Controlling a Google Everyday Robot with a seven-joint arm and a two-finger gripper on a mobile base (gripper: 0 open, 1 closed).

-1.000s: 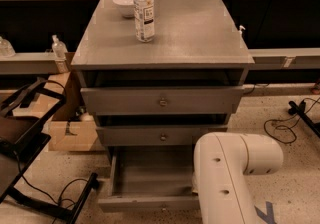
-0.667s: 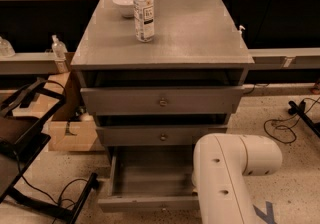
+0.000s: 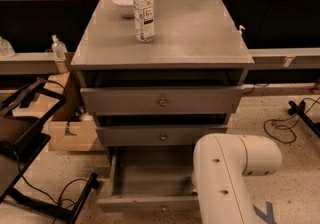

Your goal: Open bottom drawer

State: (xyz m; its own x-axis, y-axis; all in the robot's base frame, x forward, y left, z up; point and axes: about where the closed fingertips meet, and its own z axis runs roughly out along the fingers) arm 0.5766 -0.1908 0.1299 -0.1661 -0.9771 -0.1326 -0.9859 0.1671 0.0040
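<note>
The grey cabinet (image 3: 165, 33) has three drawers. The bottom drawer (image 3: 150, 202) is pulled well out, and its empty inside (image 3: 150, 170) shows behind its flat grey front. The middle drawer (image 3: 135, 136) and the top drawer (image 3: 125, 100) each stand a little out, with small round centre knobs. My white arm (image 3: 227, 178) reaches down at the bottom drawer's right front corner. My gripper is hidden under that arm link and does not show.
A water bottle (image 3: 144, 10) and a white bowl (image 3: 123, 4) stand on the cabinet top. A cardboard box (image 3: 70, 135) and a black frame (image 3: 25, 138) are on the floor at the left. Cables (image 3: 285, 123) lie on the floor at the right.
</note>
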